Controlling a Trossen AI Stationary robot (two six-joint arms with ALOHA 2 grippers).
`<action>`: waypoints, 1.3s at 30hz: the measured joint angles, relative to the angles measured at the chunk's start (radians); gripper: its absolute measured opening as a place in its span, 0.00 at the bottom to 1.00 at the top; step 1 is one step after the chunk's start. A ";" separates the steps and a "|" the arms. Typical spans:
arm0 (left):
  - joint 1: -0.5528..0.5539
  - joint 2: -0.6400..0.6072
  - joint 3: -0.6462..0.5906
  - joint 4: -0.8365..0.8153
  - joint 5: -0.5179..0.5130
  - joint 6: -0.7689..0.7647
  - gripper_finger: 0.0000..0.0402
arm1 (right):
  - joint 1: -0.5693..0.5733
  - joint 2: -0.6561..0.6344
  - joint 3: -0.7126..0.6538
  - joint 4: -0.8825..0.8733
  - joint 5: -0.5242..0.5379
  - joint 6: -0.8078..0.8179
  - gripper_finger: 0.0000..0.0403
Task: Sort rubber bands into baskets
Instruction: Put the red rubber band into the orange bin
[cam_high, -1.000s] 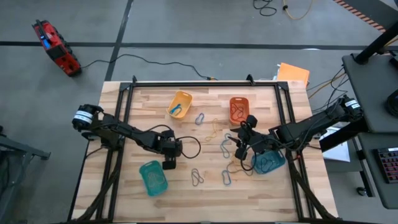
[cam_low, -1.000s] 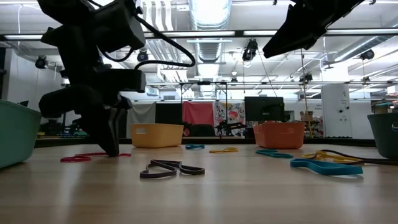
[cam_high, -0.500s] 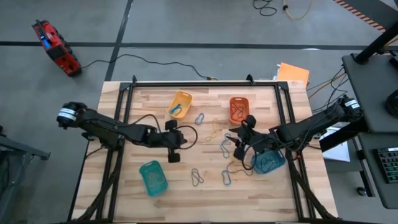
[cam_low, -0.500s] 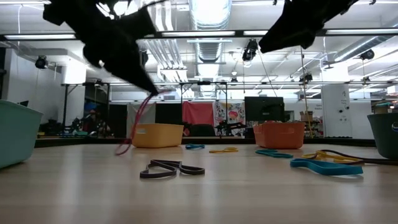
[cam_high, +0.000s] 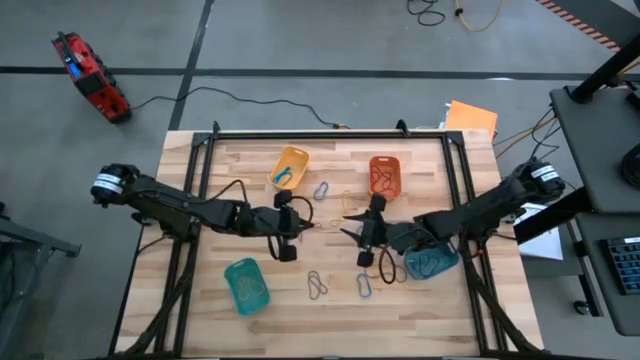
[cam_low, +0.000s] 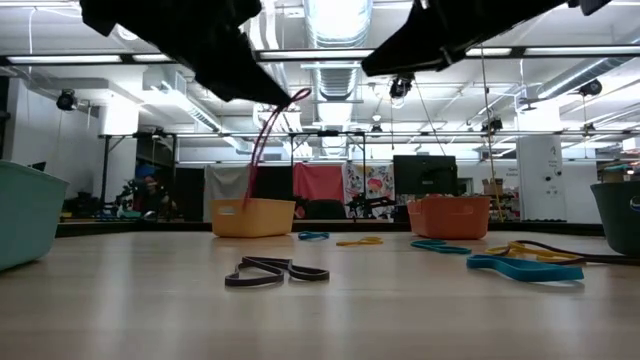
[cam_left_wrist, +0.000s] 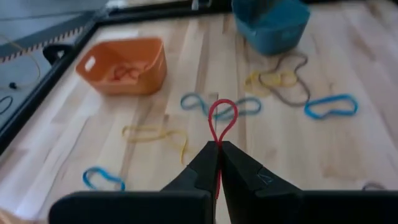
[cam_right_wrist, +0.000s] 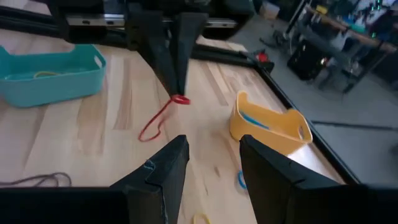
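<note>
My left gripper hangs over the middle of the table, shut on a red rubber band that also shows in the low view. My right gripper stands open a little to its right, fingers pointing at the left gripper, touching nothing. The yellow basket and orange basket stand at the far side. The teal-green basket is near left, the blue-teal basket near right. My left gripper pinches the red band near one end between its two fingers, both strands together. A small loop sticks out past the fingertips. The fingers slant down toward the table's right. The long remainder hangs slack below them, clear of the table.
Loose bands lie on the wood between the baskets: grey ones, blue ones, a yellow one and a grey one. More lie inside the baskets. A black frame borders the table.
My left gripper has risen and tipped from pointing down to slanting, drifting toward the table's right and far side. The red band, which lay on the table, now hangs clear below the fingers. My right gripper has moved toward the table's left, closer to the left gripper.
</note>
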 joint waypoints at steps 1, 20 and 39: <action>0.000 0.002 0.000 0.019 0.000 0.000 0.00 | 0.000 0.012 0.000 0.022 0.000 -0.006 0.35; 0.000 0.122 0.000 0.332 0.001 0.042 0.00 | -0.025 0.087 0.000 0.180 -0.064 -0.027 0.35; 0.000 0.148 0.004 0.378 0.001 0.056 0.00 | -0.063 0.087 0.000 0.177 -0.124 0.000 0.33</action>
